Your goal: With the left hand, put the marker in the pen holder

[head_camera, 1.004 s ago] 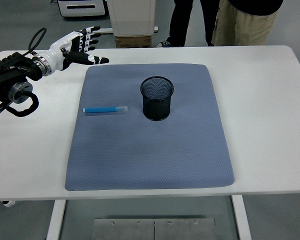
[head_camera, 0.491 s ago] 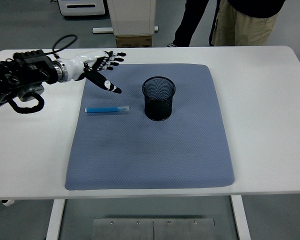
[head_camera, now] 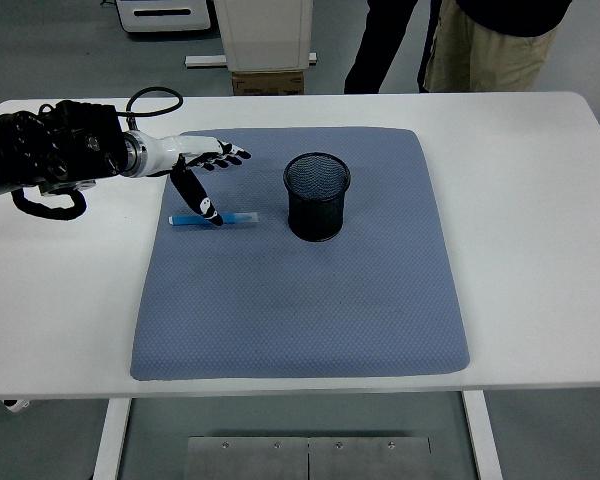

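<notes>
Blue-bodied, with a pale clear cap, the slim marker [head_camera: 213,218] is seen lying flat on the grey-blue textured mat [head_camera: 300,300], at about nine o'clock from the black wire-mesh cylindrical pen holder [head_camera: 316,196] and near it. The marker's middle is beneath the thumb tip of the white-and-black left hand [head_camera: 200,170]; its other fingers are spread, and nothing is grasped. The mat is carried by the white table [head_camera: 540,200].
</notes>
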You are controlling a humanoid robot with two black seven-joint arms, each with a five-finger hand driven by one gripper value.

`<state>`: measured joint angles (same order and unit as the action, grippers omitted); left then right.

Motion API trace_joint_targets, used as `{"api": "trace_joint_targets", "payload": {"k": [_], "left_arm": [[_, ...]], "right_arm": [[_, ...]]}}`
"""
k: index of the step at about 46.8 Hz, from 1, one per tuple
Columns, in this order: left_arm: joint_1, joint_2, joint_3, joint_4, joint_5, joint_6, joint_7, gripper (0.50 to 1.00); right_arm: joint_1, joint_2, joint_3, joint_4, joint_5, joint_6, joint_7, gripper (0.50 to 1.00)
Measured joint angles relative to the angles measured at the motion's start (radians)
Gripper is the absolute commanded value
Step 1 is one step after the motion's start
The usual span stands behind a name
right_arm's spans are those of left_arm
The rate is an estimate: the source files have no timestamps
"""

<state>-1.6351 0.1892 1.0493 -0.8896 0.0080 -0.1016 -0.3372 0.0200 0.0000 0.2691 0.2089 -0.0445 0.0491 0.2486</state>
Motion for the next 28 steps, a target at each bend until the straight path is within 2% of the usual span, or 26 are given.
{"api": "trace_joint_targets", "payload": {"k": [18, 25, 28], "left_arm": [[-0.051, -0.028, 0.061, -0.008, 0.134, -0.009, 0.000, 1.000], [-0.050, -0.036, 0.062, -0.009, 0.148, -0.079, -0.010, 1.000], [-0.050, -0.040, 0.061, -0.008, 0.146, -0.090, -0.012, 1.000]], "right_arm": [[0.000, 0.000, 0.000, 0.000, 0.000, 0.000, 0.000, 1.000], [0.000, 0.000, 0.000, 0.000, 0.000, 0.000, 0.000, 1.000], [0.000, 0.000, 0.000, 0.000, 0.000, 0.000, 0.000, 1.000]]}}
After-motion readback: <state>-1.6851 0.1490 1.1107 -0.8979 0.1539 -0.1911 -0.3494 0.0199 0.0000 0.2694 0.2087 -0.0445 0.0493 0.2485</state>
